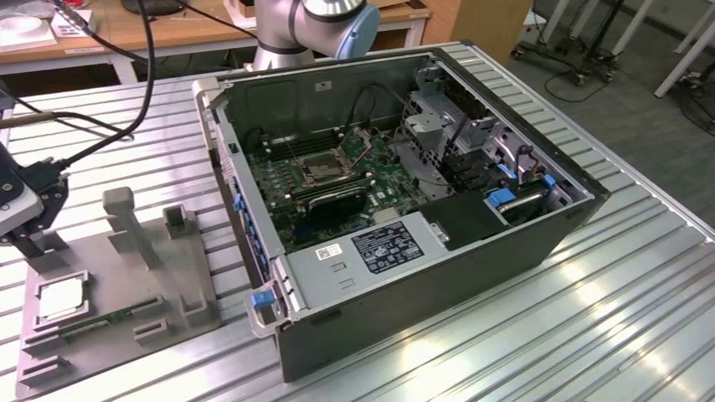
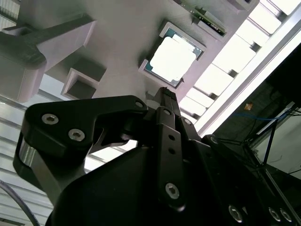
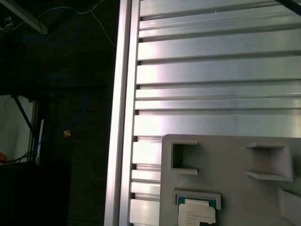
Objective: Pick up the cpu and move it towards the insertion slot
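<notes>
Hovering at the exterior view's left, my black gripper (image 2: 164,92) had its fingers (image 2: 165,101) pressed together on nothing; the small silvery square cpu (image 2: 173,59) lay just beyond them, seated in the grey fixture plate (image 2: 117,42).

A slatted metal table (image 1: 581,335) carried an open black computer case (image 1: 470,276) lying on its side. Just beside it, toward the exterior view's left, lay a grey fixture plate (image 1: 95,251). A silver power-supply box (image 1: 374,247) sat inside the case near its front wall, with a blue latch (image 1: 261,299) at the corner. Grey upright blocks (image 1: 120,219) stood on the plate, and a narrow green circuit strip (image 1: 106,322) lay between low holders. Black cables (image 1: 146,84) hung above the table, and a wooden desk (image 1: 167,32) stood behind.
</notes>
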`<control>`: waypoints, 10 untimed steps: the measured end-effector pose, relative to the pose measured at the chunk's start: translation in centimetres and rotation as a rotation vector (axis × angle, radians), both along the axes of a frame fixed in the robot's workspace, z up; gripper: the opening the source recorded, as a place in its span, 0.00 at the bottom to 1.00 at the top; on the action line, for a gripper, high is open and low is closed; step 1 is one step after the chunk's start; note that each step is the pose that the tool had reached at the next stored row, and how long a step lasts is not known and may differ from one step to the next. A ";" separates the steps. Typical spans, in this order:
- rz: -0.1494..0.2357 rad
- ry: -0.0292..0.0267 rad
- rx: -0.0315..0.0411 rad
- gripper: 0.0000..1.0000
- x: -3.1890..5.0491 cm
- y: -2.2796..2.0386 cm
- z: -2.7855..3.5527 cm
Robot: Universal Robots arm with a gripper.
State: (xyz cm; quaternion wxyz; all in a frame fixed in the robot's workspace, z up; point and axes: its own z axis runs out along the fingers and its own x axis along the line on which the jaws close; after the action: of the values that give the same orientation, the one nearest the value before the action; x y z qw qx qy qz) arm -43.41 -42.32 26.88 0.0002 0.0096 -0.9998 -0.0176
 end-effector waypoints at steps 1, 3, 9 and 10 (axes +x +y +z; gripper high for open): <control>0.000 0.0001 -0.0001 0.10 -0.03 -0.07 -0.08; 0.000 0.0000 0.0000 0.10 -0.08 -0.24 -0.31; 0.000 0.0000 0.0001 0.10 -0.17 -0.91 -1.13; 0.000 -0.0001 0.0001 0.10 -0.19 -0.97 -1.31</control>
State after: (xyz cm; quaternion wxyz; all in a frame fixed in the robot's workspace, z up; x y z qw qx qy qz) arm -43.60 -43.29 25.56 0.0001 0.0096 -0.9998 -0.0176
